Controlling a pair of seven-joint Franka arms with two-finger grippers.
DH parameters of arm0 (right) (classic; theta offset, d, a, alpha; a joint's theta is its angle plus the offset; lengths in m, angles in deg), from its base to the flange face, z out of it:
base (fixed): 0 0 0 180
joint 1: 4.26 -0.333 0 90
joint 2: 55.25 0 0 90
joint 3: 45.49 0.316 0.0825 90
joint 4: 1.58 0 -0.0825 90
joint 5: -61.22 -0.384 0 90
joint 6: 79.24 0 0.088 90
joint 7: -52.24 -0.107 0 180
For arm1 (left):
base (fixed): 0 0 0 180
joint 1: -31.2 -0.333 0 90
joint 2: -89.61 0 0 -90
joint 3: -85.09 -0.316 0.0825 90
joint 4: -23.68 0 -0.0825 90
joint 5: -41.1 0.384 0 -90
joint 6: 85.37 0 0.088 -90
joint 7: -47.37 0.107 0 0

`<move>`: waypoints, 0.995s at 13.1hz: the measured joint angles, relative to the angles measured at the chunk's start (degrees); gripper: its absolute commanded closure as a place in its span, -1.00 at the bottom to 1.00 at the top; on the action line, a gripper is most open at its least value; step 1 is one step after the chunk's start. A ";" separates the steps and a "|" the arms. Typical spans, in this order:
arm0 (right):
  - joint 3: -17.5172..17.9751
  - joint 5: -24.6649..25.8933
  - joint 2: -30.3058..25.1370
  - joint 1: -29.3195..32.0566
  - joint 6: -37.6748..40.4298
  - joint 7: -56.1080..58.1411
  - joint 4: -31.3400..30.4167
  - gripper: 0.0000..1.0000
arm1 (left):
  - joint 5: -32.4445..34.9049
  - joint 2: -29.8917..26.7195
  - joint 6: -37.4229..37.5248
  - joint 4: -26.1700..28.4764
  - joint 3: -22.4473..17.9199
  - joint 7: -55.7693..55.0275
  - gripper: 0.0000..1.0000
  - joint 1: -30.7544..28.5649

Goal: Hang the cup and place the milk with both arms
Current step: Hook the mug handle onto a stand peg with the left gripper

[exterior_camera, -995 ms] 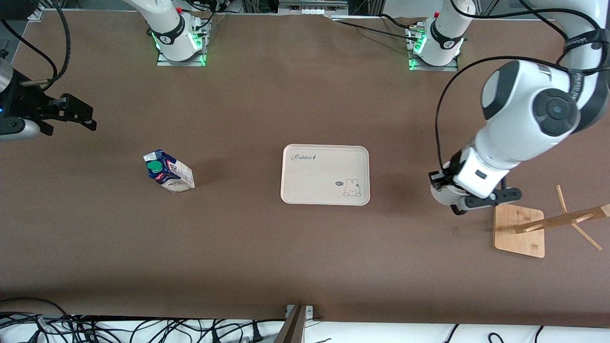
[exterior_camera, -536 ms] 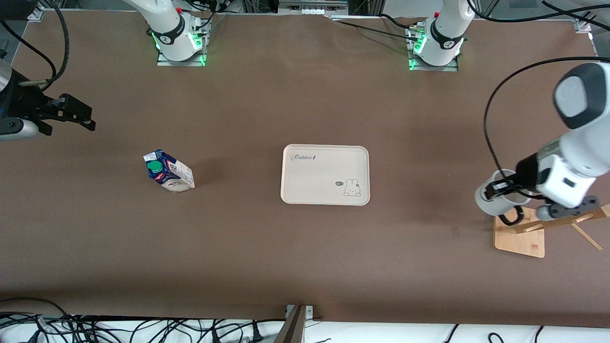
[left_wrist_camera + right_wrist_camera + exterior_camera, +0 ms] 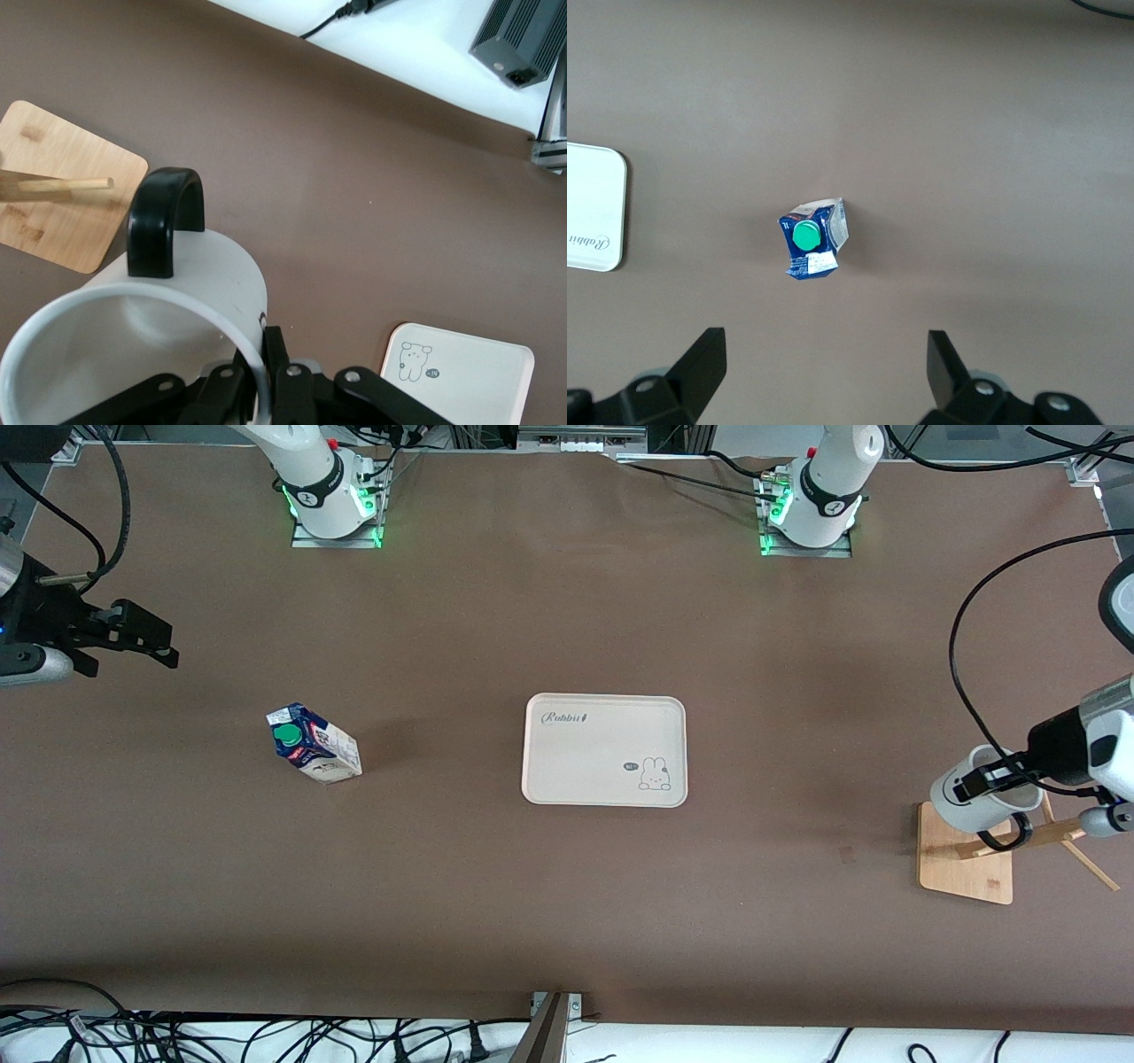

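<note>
As the left arm swung toward its own end of the desk: the cup (image 3: pixel 982 800) went with it, from beside the wooden rack to over it.
Left gripper: the left gripper (image 3: pixel 997 778) was clamped on the cup's rim, one finger inside and one outside (the left wrist view showed this plainly), and it hung over the rack's base (image 3: pixel 966 865).
Cup: it was tipped on its side in the air, its mouth toward the left arm's end of the desk, its black handle (image 3: pixel 165 219) pointing down at the rack.
Rack: a peg (image 3: pixel 62 185) lay just beside the handle loop in the left wrist view; I could not tell whether it had entered the loop.
Meaning for the task: the hanging step looked close but not done, and the handle probably needed threading over a peg before any release.
Right gripper: the right gripper (image 3: pixel 133 636) waited with its fingers spread wide, holding nothing, above the desk at the right arm's end.
Milk: the milk (image 3: pixel 314 744) stood on the desk, untouched, well apart from the tray (image 3: pixel 605 750) (its likely destination), which sat mid-desk.
</note>
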 measured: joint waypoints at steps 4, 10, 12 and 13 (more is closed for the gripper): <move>0.00 0.00 0.00 0.00 0.00 0.00 0.00 -1.00 | -0.30 -0.68 -0.08 -1.21 -1.73 0.21 1.00 0.14; 0.00 0.00 0.00 0.00 0.00 0.00 0.00 -1.00 | -3.67 -0.26 -3.20 -1.14 -2.61 0.21 1.00 0.33; 0.00 0.00 0.00 0.00 0.00 0.00 0.00 -1.00 | -6.43 0.18 -3.20 -1.06 -3.85 0.35 1.00 0.30; 0.00 0.00 0.00 0.00 0.00 0.00 0.00 -1.00 | -6.94 0.34 -3.20 -0.98 -4.22 0.85 1.00 0.30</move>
